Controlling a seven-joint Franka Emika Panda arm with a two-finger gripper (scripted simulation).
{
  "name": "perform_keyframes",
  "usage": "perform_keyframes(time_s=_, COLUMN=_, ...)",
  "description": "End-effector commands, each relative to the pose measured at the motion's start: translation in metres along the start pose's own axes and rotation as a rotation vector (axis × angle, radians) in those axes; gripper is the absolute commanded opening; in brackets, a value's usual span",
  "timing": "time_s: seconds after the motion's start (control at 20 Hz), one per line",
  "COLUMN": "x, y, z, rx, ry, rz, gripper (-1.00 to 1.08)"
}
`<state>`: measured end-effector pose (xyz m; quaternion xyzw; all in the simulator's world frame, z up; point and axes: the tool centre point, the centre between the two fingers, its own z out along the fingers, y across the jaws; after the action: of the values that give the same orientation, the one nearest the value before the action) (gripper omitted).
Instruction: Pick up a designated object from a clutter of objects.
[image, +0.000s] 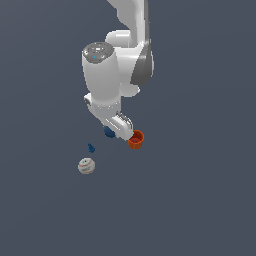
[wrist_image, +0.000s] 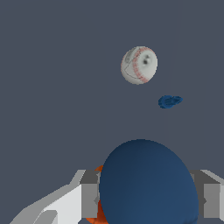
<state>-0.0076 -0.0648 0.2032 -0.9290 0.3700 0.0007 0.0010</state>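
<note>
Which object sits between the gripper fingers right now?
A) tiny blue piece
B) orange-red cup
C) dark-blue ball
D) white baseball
C: in the wrist view the dark-blue ball fills the space between the two fingers, while the white baseball and the tiny blue piece lie apart on the floor, and the orange-red cup sits beside the gripper in the exterior view.

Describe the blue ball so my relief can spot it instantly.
Follow the white arm down to its pincer. The blue ball sits right there between the fingers, beside the orange cup. It is smooth, round and plain dark blue, unlike the stitched white baseball or the tiny jagged blue piece.
</note>
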Motion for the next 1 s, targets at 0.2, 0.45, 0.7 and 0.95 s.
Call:
perform_keyframes(time_s=0.2, x=-0.004, y=0.029, z=-0.071, rx=0.0, ry=0.001, rz=0.001, gripper=-1.0)
perform_keyframes(time_s=0.45, x=-0.006, y=0.051, z=-0.123, rx=-0.001, ry=0.001, rz=0.001, gripper=-1.0)
perform_keyframes(time_s=0.7, x=-0.008, y=0.068, z=-0.169, rx=-0.001, ry=0.001, rz=0.001, gripper=-1.0)
perform_keyframes(time_s=0.95, x=-0.008, y=0.081, z=-0.203, rx=-0.001, ry=0.002, rz=0.001, gripper=-1.0)
